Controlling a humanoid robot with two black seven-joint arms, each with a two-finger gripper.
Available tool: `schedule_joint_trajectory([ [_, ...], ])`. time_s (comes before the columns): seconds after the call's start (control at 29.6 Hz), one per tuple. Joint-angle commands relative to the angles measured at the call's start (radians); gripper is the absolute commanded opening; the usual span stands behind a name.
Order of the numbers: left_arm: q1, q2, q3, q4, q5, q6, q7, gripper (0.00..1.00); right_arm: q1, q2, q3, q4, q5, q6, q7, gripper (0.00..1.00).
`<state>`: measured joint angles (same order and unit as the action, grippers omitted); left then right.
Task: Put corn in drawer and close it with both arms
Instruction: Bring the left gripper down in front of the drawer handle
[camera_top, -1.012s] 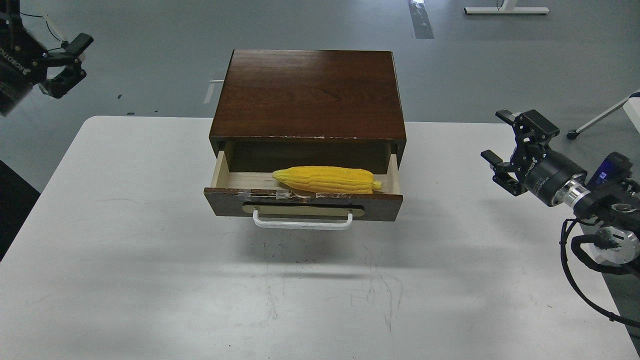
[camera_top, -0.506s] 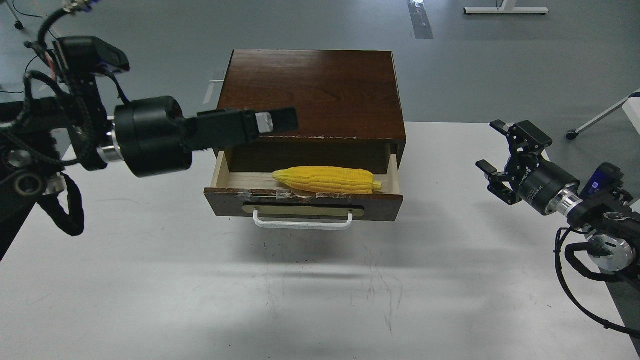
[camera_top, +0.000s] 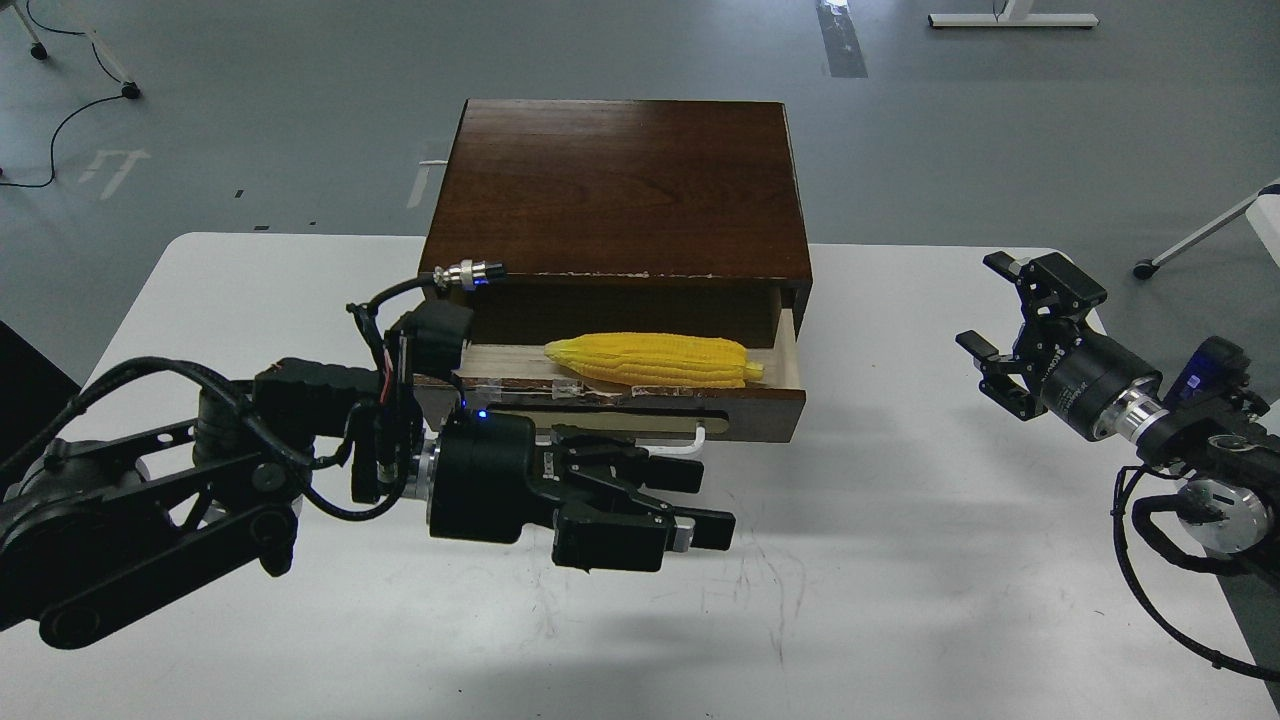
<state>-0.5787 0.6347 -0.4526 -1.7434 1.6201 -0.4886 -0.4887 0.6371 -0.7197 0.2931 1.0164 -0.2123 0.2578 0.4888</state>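
The drawer (camera_top: 760, 412) stands open from the dark brown cabinet (camera_top: 620, 185). The yellow corn (camera_top: 655, 360) lies lengthwise inside it, near the front. My left gripper (camera_top: 705, 498) is high over the table in front of the drawer face, fingers pointing right and apart, holding nothing. It hides most of the white handle (camera_top: 697, 438) and the drawer's left front. My right gripper (camera_top: 990, 303) is open and empty, above the table to the right of the drawer and well away from it.
The white table (camera_top: 900, 560) carries the cabinet at its far middle. My left arm (camera_top: 150, 500) reaches over the table's left front. A chair leg with a caster (camera_top: 1143, 268) stands on the floor at the far right.
My left arm has swung down from the far back left to just in front of the drawer face. My right gripper has shifted only slightly. The corn and drawer have not moved.
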Motion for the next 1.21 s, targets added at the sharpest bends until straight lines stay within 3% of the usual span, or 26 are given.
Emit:
schedule_joint_trajectory([
  [0.0, 0.100, 0.002, -0.011, 0.044, -0.012, 0.000, 0.000, 0.00, -0.001, 0.002, 0.000, 0.001, 0.001, 0.000, 0.000, 0.99],
  [0.44, 0.134, -0.003, -0.069, 0.240, -0.204, 0.000, 0.000, 0.00, -0.014, 0.003, -0.002, 0.001, 0.001, 0.000, 0.000, 0.99],
  [1.18, 0.114, -0.030, -0.103, 0.321, -0.236, 0.002, 0.000, 0.00, -0.025, 0.014, -0.002, 0.004, -0.001, 0.000, 0.000, 0.99],
])
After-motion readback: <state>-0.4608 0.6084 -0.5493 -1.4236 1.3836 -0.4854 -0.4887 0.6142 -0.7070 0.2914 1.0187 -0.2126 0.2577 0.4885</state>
